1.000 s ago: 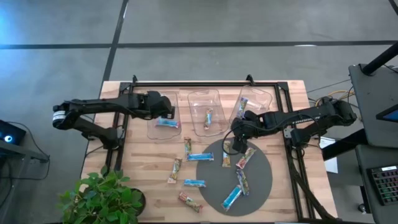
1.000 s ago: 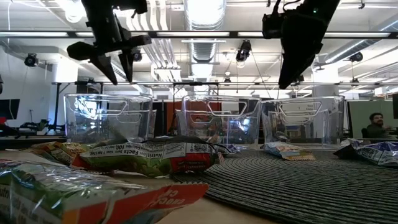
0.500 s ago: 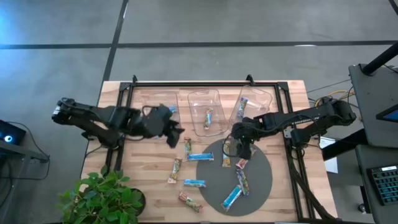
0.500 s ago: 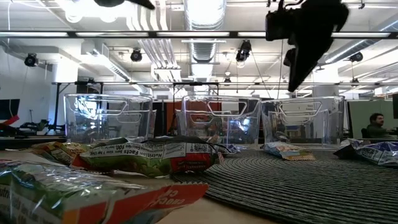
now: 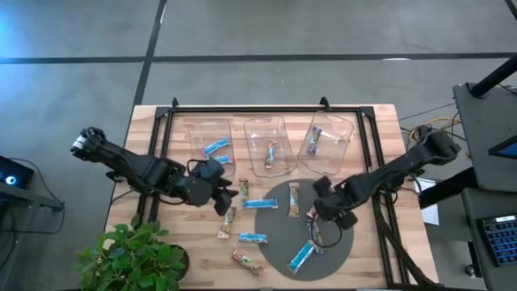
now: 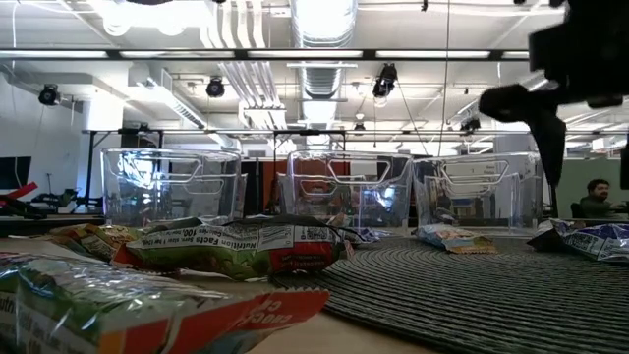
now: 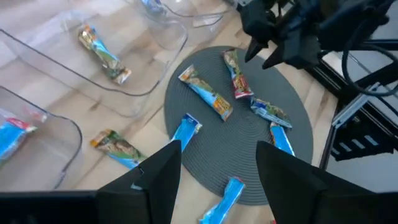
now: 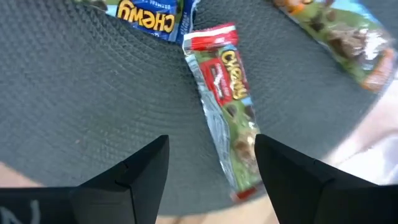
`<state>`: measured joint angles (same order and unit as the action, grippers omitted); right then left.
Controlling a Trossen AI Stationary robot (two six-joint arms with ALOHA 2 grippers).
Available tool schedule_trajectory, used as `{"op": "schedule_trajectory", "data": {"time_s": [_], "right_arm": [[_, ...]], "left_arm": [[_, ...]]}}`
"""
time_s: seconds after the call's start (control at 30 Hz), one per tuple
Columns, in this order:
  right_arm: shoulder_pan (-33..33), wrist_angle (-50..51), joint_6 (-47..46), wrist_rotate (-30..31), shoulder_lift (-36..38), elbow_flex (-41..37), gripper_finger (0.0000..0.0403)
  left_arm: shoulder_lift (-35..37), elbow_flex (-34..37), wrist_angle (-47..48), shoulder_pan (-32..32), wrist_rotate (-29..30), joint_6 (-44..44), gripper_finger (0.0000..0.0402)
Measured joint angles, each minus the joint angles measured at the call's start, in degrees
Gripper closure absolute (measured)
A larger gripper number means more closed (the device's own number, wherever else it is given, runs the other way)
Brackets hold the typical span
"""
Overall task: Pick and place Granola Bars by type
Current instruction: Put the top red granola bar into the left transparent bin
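High view, hard to make out: the right gripper (image 5: 323,212) hangs low over the round grey mat (image 5: 347,242) and covers part of it, so any wrapper under it is hidden.
High view, bins: three clear bins (image 5: 269,129) in a row at the far side of the table.
High view, count: thirteen Granola Bars (image 5: 259,204) that I can make out. There are two blue in the left bin, one in the middle bin and one in the right bin. Five lie on the bare wood and four on the mat.
High view, left gripper (image 5: 222,198): over the wood, just beside the mat's left edge, with bars close around it.
High view, corner: a potted plant (image 5: 133,259) at the near left.
Low view, cut off: a dark gripper pokes in at the upper right, mostly out of frame, and its fingers are unreadable here.
Low view, foreground: blurred wrappers fill the near left, too close to count.
Low view, background: a person (image 6: 593,197) far right, behind the bins.
Left wrist view, claw: fingers (image 7: 161,174) stand wide apart with nothing between them.
Left wrist view, count: at least five bars on or at the edge of the mat, with the other arm's gripper above its far side.
Right wrist view, claw: fingers (image 8: 146,168) are spread and not gripping, poised over a red-and-green Chewy bar (image 8: 227,106) lying on the mat.
Right wrist view, cut off: two more wrappers are clipped by the frame edge, one of them blue.
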<state>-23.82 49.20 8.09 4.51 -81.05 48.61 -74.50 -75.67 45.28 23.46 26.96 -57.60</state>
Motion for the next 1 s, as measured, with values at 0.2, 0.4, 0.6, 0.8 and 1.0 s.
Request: {"op": "schedule_trajectory", "data": {"time_s": [0.2, 0.4, 0.6, 0.8, 1.0], "right_arm": [[-0.19, -6.60, 0.39, 5.03, -1.46, -3.63, 0.0175], [0.46, -10.34, 3.80, 4.33, -4.12, -3.92, 0.0175], [1.96, -11.55, 3.83, 2.48, -9.50, -3.79, 0.0175], [3.21, -11.20, -0.20, -0.42, -10.12, -3.75, 0.0205], [5.33, -11.20, -2.73, -1.14, -8.30, -4.04, 0.0301]], "left_arm": [[-0.95, 1.13, -1.84, 1.47, -0.05, -2.56, 0.0211], [-1.79, 1.15, -3.28, 2.10, 0.29, -2.60, 0.0211], [-2.30, 1.15, -5.04, 2.27, 0.96, -2.62, 0.0211], [-2.40, 1.15, -6.41, 2.56, 1.03, -2.95, 0.0211], [-2.40, 1.15, -6.91, 2.60, 1.13, -2.93, 0.0211]]}}
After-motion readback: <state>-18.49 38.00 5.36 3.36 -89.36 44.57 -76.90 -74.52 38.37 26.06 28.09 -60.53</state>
